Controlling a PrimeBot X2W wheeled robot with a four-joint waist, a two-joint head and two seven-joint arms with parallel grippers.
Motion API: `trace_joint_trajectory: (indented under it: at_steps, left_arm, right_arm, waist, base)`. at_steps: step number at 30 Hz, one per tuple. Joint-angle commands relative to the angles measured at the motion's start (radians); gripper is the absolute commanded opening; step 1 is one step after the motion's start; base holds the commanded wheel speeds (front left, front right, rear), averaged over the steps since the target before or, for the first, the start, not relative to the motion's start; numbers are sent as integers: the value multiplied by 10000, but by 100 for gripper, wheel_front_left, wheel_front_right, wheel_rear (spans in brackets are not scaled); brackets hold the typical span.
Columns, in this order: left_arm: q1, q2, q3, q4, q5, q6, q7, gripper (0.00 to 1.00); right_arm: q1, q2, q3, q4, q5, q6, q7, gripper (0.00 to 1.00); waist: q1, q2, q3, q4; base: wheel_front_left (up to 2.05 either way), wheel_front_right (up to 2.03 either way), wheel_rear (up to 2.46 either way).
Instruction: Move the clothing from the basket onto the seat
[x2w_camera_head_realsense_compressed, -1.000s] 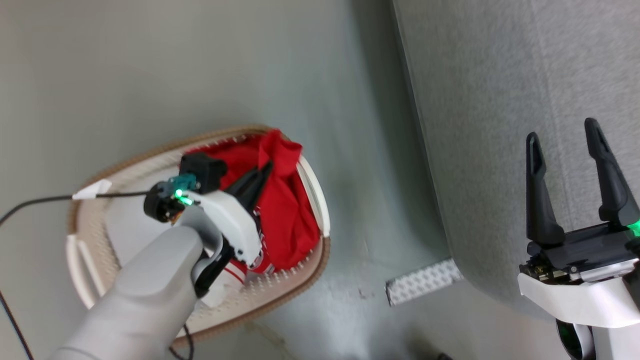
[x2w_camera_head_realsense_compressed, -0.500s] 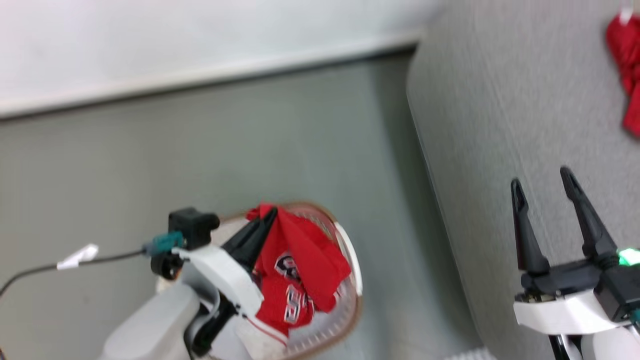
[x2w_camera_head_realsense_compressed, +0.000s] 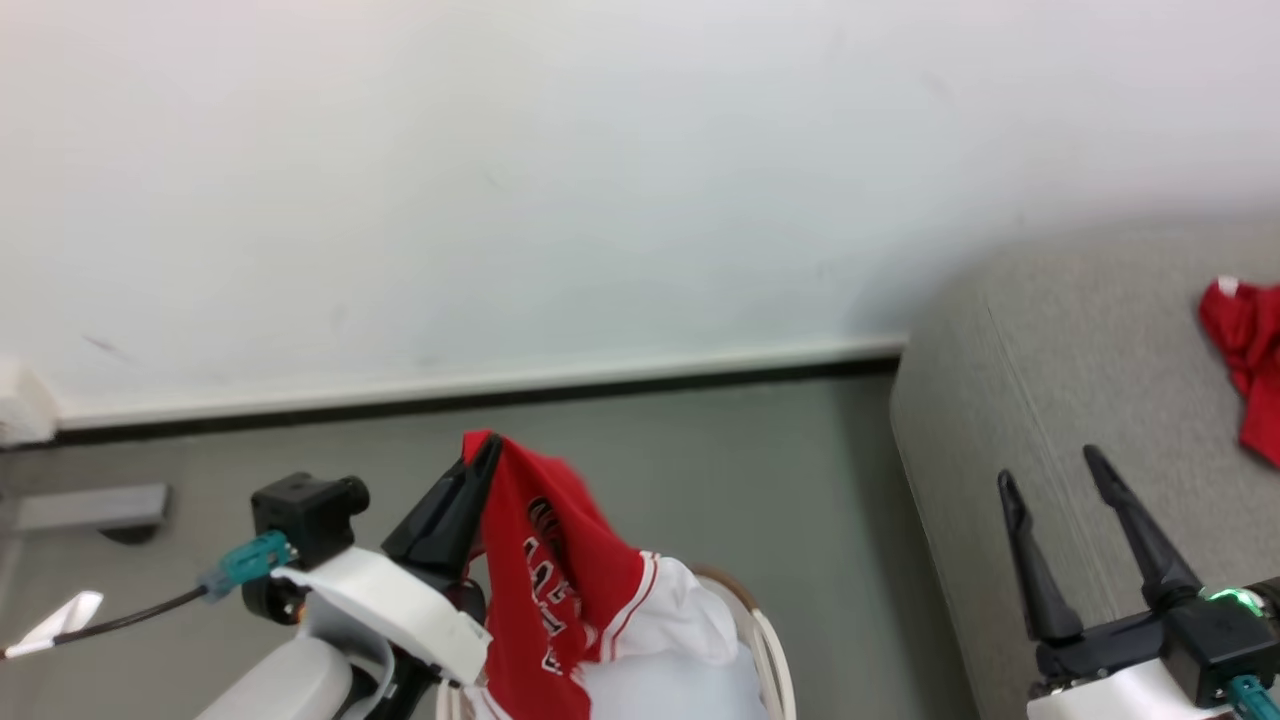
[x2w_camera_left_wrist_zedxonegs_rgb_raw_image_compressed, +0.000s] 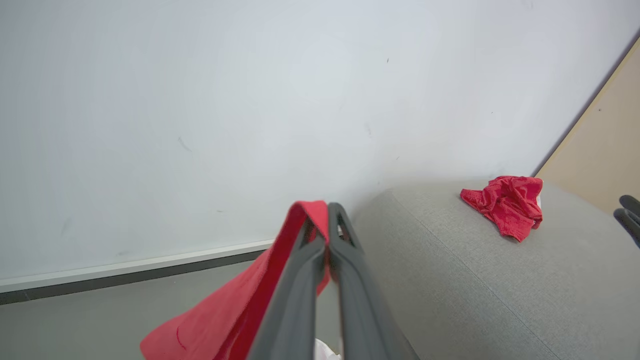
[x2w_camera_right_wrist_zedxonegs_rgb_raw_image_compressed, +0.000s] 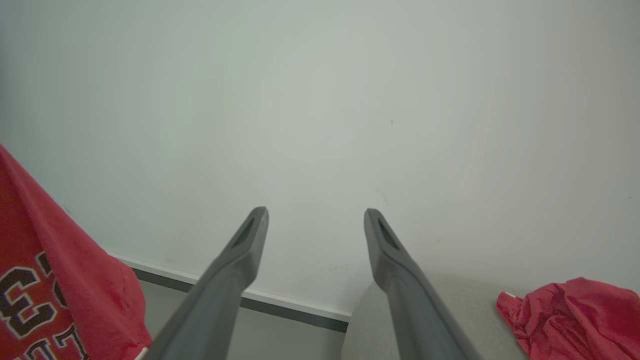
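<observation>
One garment (x2w_camera_head_realsense_compressed: 1245, 345) on seat (x2w_camera_head_realsense_compressed: 1080, 380) — your left end effector (x2w_camera_head_realsense_compressed: 487, 447) pinches a jersey (x2w_camera_head_realsense_compressed: 560, 585) short of it — right end effector (x2w_camera_head_realsense_compressed: 1048, 468) spread.

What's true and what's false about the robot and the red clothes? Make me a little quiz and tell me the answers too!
1. The left gripper is pinched shut on a red jersey. True.
2. The right gripper is carrying something red. False: its two fingers stand wide apart with nothing between them.
3. A crumpled red garment lies on the grey seat. True.
4. The red jersey is spread flat on the floor. False: it hangs down from the left gripper, with the basket beneath it.
</observation>
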Motion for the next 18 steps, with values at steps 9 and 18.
trace_joint_trajectory:
  at_steps: [9, 18]
  left_arm:
    - [104, 708, 186, -2356, 228, 973, 730, 0]
    - [-550, 607, -75, -3467, 538, 1232, 1379, 0]
  right_arm:
    - [-274, -446, 1103, 232, 498, -29, -22, 100]
    - [-1671, -742, 4272, 950, 1516, -28, -20, 100]
  waist:
    - [5, -1, -1172, 864]
    - [5, -1, -1348, 1278]
  base:
    - [0, 0, 0]
    - [0, 0, 0]
